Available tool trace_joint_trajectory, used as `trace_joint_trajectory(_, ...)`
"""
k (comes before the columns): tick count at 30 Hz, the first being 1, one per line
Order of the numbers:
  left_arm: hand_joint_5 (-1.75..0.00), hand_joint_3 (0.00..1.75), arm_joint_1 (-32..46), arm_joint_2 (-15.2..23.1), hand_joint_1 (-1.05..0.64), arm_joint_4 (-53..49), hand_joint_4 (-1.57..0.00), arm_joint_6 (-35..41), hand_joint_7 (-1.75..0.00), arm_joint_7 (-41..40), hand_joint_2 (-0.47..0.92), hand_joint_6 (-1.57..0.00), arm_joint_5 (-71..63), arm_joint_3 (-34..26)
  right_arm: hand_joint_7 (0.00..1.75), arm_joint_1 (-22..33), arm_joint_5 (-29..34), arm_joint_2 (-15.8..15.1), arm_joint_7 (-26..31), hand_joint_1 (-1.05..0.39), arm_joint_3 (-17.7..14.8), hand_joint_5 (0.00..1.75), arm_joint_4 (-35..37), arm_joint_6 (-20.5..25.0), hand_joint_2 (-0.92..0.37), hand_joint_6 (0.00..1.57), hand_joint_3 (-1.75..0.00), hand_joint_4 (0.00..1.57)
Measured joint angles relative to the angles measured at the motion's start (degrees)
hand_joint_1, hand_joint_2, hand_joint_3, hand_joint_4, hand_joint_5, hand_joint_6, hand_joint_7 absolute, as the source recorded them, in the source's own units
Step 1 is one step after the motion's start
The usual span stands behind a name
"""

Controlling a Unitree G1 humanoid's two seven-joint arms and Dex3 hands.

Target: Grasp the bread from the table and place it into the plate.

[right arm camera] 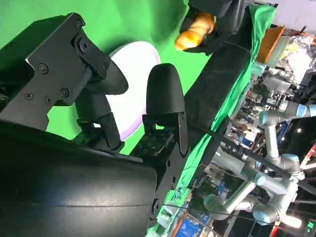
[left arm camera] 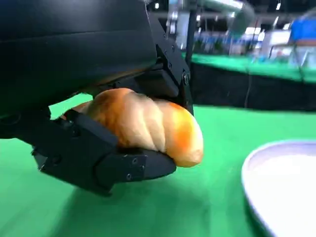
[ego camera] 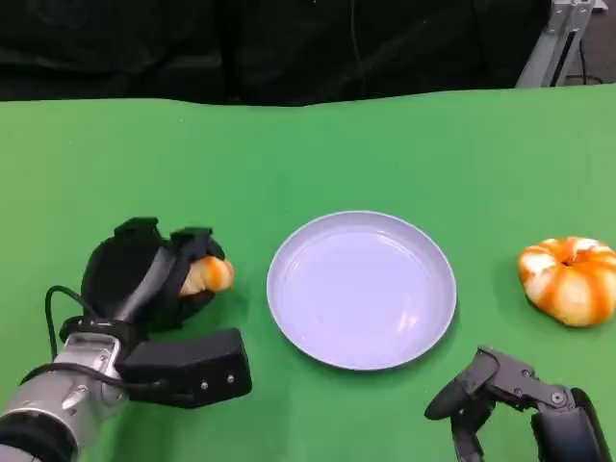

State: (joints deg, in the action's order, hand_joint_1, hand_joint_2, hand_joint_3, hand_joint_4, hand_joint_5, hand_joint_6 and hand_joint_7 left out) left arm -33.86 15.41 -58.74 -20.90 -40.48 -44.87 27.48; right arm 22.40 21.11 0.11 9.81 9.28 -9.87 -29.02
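Bread (ego camera: pixel 208 275) sat gripped in the left hand (ego camera: pixel 154 279), pinched between its black fingers (left arm camera: pixel 123 165) with its golden end poking out on the side facing the plate (ego camera: pixel 361 289). That pale plate lay on the green counter (ego camera: pixel 308 154) just beside the left hand and ahead of the right hand (ego camera: pixel 491 390). The right hand held nothing, its fingers apart above the counter, and a round orange-and-white bun (ego camera: pixel 570 279) lay ahead of it, to its outer side.

text: none readable | labels: none | background clutter in right wrist view possibly printed, too blurred
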Motion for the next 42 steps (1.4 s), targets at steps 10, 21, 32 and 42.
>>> trace_joint_trajectory(10, -1.75, 1.19, 0.27, 0.25, -0.12, 6.12, -0.9, -2.5, -1.64, -4.82, 0.36, -0.76, -0.48, 0.18, 1.24, -0.04, -0.2, 0.01, -0.01, 0.08, 0.02, 1.57, 0.03, 0.02, -0.29, 0.84, -1.36, 0.78)
trace_joint_trajectory(21, -1.75, 1.33, 0.01, -3.85, -0.15, 10.56, -0.92, -5.12, -1.66, -3.99, 0.28, -0.77, -0.54, 0.69, 1.24, -0.03, -0.42, 0.0, -0.06, 0.08, 0.04, 1.59, 0.04, 0.02, -0.28, 0.83, -1.37, 0.77)
trace_joint_trajectory(32, -1.75, 1.24, -1.61, -5.72, -0.16, 10.36, -0.91, -5.2, -1.68, -3.32, 0.28, -0.75, -0.69, 1.9, 1.24, 0.04, -0.44, 0.0, -0.05, 0.07, 0.04, 1.59, 0.04, 0.02, -0.28, 0.83, -1.38, 0.77)
trace_joint_trajectory(42, -1.42, 0.51, -5.48, -14.91, -0.19, 4.84, -0.75, -5.59, -0.82, 3.97, 0.66, -0.83, -1.2, 6.72, 1.24, 0.26, -0.67, -0.03, -0.14, 0.08, 0.14, 1.59, 0.04, 0.12, -0.29, 0.83, -1.37, 0.76)
